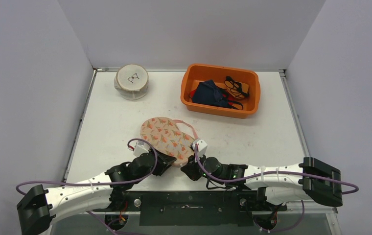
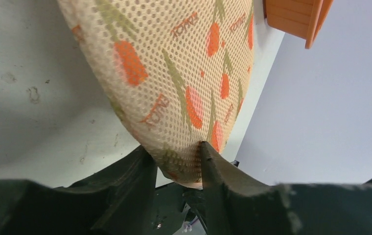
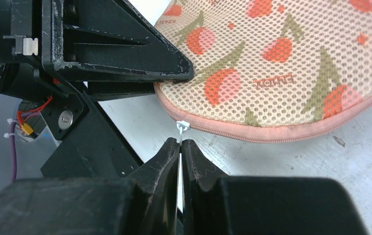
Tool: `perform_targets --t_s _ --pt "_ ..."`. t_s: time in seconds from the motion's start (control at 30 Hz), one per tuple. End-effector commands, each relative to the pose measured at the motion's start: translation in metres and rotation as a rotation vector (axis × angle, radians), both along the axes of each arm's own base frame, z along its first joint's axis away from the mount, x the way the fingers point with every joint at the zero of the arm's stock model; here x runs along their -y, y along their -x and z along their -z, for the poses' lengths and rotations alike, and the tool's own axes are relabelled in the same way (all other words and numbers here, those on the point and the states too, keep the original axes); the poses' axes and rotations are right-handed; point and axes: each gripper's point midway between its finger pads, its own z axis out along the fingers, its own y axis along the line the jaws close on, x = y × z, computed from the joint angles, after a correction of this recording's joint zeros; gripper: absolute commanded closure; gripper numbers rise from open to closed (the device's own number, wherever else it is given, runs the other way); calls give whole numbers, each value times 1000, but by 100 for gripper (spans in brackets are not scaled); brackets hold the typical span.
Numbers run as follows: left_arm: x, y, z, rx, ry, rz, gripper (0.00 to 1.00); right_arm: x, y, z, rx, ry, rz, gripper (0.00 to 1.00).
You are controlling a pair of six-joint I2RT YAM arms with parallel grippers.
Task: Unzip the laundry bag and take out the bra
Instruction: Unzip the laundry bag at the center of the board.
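Left end effector (image 2: 176,161): clenched on the near edge of the laundry bag (image 1: 167,134), with a finger on each side of the mesh.
Laundry bag: near end held up off the desk (image 1: 110,127), just ahead of both arms. The bra is not visible and is presumably inside.
Zipper pull (image 3: 182,127): a white tab at the near end of the pink zipper (image 3: 252,133), which looks fully closed.
Right end effector (image 3: 180,144): clenched on the zipper pull, fingertips tight on the tab.
Step in hand: probably the start of unzipping.
Doing it well: hold the left grip firm as an anchor. Draw the tab low along the curved seam, following the curve rather than pulling straight. Go slowly so the thin tab does not slip.
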Motion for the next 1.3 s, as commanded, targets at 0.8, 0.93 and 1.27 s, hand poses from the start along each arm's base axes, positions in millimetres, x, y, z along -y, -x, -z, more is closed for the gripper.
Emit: perform_targets --t_s 0.8,0.93,1.27 --pt "12 -15 -27 177 3 74 100 64 -32 -10 59 11 326 95" --pt "25 -23 -26 195 24 173 100 68 -27 -10 59 -3 301 95" --pt "58 -55 -38 266 41 369 100 71 -19 -8 48 -14 271 95"
